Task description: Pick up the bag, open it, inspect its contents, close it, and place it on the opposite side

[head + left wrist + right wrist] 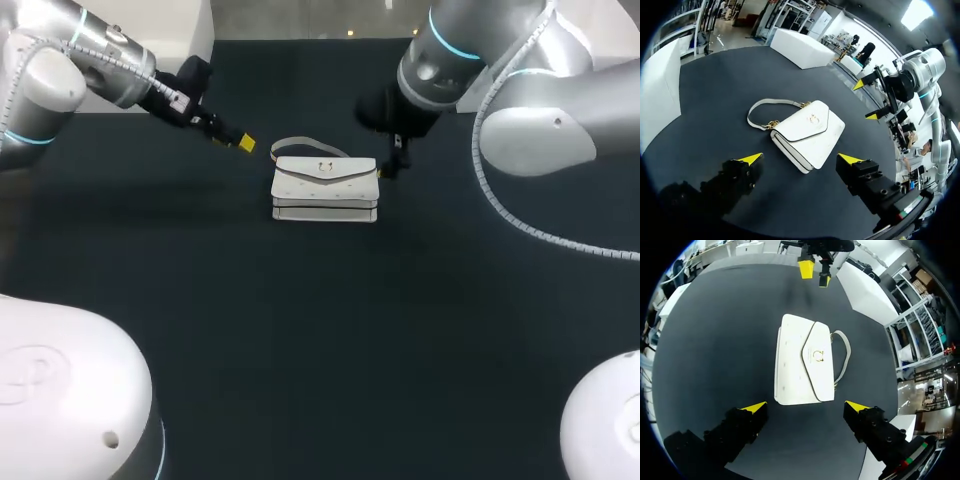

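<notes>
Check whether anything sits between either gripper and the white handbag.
Nothing visible does. The white handbag lies flap up on the dark table. Only bare tabletop separates it from the open left gripper on one side and the open right gripper on the other.
</notes>
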You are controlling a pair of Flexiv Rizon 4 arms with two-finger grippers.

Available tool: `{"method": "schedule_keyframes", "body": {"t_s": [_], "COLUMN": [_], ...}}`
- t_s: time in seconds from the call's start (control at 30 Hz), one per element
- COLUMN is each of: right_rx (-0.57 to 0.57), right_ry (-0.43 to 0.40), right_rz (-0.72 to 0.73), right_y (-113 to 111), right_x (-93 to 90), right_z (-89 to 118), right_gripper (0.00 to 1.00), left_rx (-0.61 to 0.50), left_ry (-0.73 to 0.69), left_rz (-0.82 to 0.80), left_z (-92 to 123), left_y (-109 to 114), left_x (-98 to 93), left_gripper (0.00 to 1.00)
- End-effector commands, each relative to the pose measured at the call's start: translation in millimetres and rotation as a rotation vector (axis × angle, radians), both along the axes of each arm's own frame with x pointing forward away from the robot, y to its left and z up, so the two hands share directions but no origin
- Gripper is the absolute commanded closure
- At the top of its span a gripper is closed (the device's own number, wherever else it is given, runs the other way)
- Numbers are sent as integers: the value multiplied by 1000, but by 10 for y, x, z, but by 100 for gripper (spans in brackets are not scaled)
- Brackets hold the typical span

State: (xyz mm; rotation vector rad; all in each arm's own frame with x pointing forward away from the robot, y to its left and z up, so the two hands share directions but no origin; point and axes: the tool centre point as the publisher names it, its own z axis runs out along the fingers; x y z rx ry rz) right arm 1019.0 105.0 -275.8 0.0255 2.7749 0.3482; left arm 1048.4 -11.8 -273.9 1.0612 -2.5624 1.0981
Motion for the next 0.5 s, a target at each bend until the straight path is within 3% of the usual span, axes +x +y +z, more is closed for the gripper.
{"method": "schedule_keyframes", "body": {"t_s": [0.03,0.5], "right_rx": [-6,-2], "right_ry": [-95,-83], "right_rz": [-21,4], "right_y": [12,22], "right_x": [-66,-75], "right_z": [-18,-24], "right_gripper": [0,0], "left_rx": [94,109], "left_ry": [-36,-32], "left_rz": [-139,-148], "left_z": [82,97], "left_y": [7,13], "left_x": [95,106], "left_gripper": [0,0]}}
